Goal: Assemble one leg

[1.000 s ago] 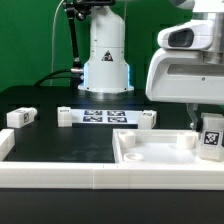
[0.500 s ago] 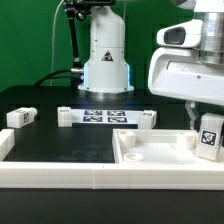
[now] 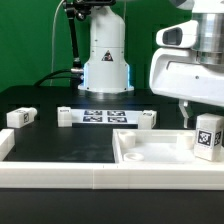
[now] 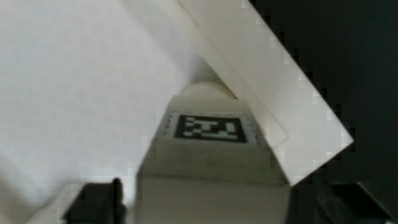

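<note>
At the exterior view's right edge, the pincer [image 4: 222, 197] releases the leg [image 3: 208, 136] above the white panel [image 3: 152, 133]

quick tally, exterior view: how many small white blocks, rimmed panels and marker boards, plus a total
small white blocks: 4 (the leg over the panel's right end, far-left block, left-end block and right-end block by the board)
large white rimmed panel: 1
marker board: 1
total: 6
</note>
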Action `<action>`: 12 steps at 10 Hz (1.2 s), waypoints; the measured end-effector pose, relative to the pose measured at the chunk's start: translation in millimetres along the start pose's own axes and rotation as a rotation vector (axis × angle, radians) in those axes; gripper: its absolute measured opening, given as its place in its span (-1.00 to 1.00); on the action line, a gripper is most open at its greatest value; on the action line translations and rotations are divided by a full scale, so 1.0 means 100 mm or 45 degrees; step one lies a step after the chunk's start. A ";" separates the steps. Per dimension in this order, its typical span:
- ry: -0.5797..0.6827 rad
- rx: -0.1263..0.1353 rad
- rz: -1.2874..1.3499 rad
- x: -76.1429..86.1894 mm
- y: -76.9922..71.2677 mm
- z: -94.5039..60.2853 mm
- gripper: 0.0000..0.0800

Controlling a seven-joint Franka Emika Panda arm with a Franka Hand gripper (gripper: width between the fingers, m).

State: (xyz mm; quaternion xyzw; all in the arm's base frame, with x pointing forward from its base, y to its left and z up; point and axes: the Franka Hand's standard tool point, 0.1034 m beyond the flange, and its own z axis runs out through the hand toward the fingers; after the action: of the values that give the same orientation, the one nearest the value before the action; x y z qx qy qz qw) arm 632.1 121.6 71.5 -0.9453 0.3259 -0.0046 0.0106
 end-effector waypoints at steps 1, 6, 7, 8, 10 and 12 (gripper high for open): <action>0.009 0.005 -0.047 -0.03 0.01 0.02 0.54; 0.019 -0.002 -0.870 -0.04 0.00 -0.01 0.62; 0.010 -0.009 -0.989 -0.04 0.00 -0.02 0.62; 0.005 -0.011 -1.093 -0.04 -0.01 -0.03 0.62; 0.008 -0.010 -1.248 -0.01 0.00 -0.05 0.62; 0.018 -0.018 -1.362 0.00 -0.01 -0.05 0.62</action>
State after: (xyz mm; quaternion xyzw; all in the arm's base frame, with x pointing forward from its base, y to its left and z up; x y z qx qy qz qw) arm 632.4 122.2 76.3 -0.9795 -0.2012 -0.0134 -0.0016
